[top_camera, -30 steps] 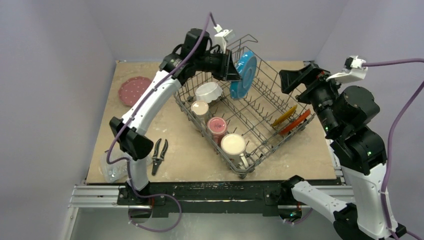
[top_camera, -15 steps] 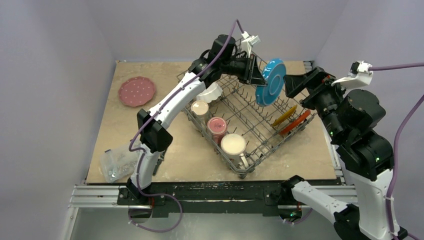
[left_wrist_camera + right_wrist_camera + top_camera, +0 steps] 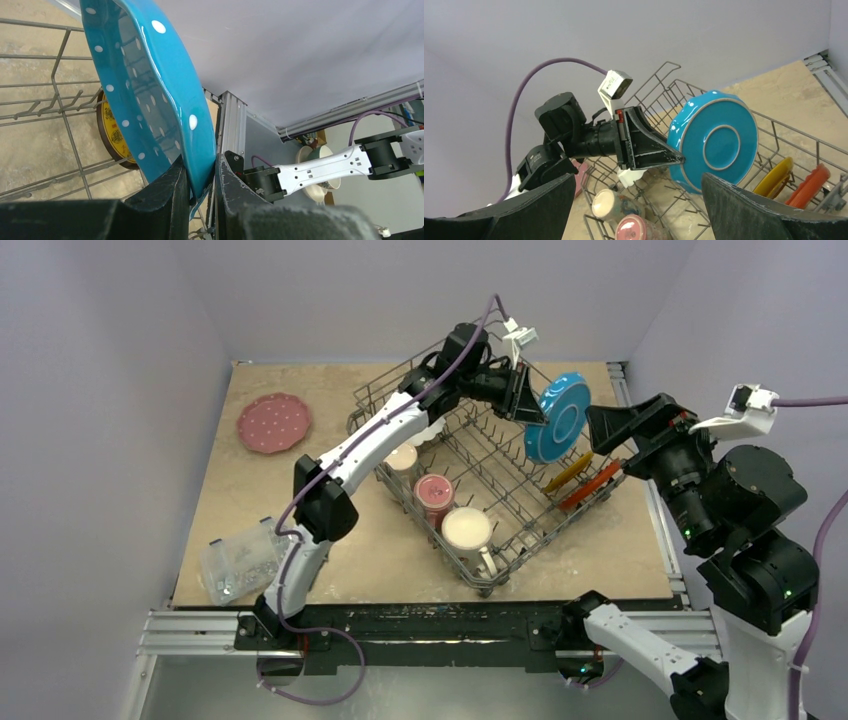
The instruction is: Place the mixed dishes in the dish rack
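One blue dotted plate is pinched in the left gripper; the right gripper gapes empty.

Left arm reaches far forward and to the right, elbow low, wrist raised. Left tool lies turned on its side, pinched narrowly on the rim of a blue plate, which it holds aloft. Right arm is folded upright on its own side. Right tool points left, jaws spread wide, holding nothing.

Four plates, three cups, one rack
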